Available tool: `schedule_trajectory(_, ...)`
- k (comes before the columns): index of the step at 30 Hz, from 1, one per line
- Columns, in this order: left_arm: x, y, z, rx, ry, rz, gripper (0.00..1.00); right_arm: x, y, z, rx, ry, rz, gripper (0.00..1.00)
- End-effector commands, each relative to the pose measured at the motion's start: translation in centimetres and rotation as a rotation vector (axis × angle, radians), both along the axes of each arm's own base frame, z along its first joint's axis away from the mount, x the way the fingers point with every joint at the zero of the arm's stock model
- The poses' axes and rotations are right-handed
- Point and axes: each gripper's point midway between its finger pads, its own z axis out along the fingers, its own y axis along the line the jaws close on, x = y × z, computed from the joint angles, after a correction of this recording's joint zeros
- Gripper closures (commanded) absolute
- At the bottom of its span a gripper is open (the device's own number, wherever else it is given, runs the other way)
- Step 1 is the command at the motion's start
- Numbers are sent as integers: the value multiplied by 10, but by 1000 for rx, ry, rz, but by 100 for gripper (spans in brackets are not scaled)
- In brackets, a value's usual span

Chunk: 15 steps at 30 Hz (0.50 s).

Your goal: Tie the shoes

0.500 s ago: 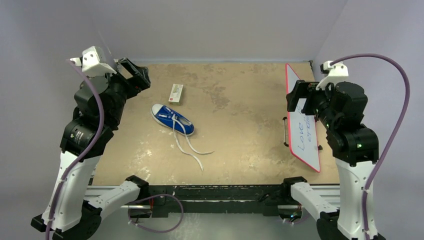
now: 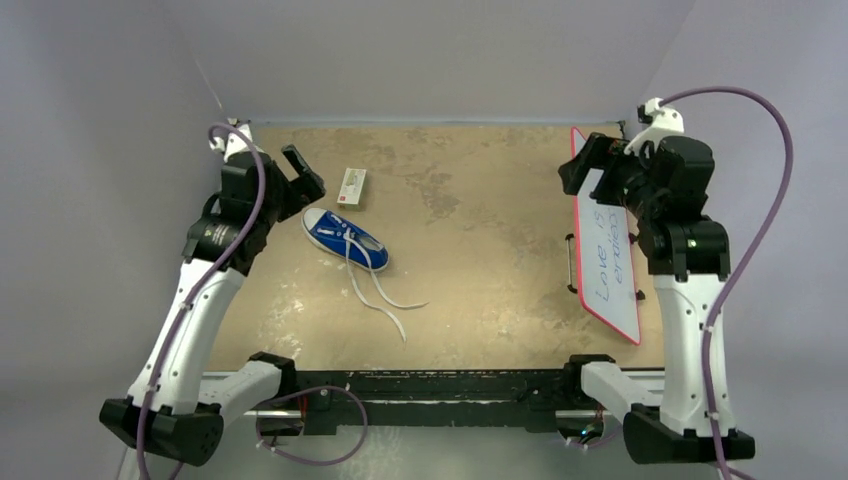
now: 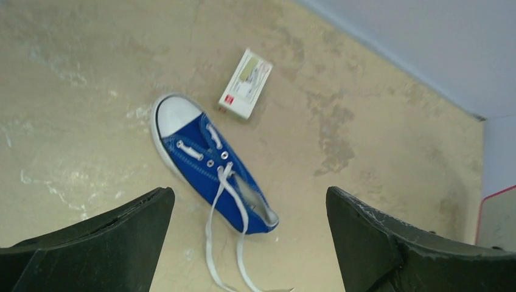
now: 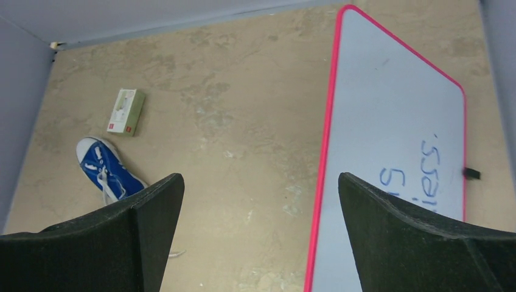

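Wide open and holding nothing: left claw [image 3: 249,201], right claw [image 4: 261,185]. Shoe [image 3: 207,161] just beneath left claw, far left of right. Reach low for separate laces [image 3: 209,237], one apiece.

Both arms rear up from their bases, well apart: the left arm [image 2: 188,322] slants inward as it rises, and the right arm [image 2: 690,320] climbs almost straight. The left gripper [image 2: 299,174] hangs high, tipped down and inward, its two black fingers spread wide with nothing between them. The right gripper [image 2: 577,168] hangs higher still, fingers wide and empty, angled toward the middle.
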Motion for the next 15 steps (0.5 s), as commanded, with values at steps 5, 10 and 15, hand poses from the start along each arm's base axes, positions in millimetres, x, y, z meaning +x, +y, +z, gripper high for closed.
schedule_trajectory(5, 6, -2, -105, -17, 322, 25, 8, 64, 84, 1, 25, -4, 275, 1)
schedule_trajectory(10, 13, -3, -162, -7, 501, 50, 19, 85, 160, -23, -1, 57, 464, 1)
schedule_trajectory(15, 31, -15, -193, -90, 514, 27, 34, 83, 215, -60, -99, 132, 629, 1)
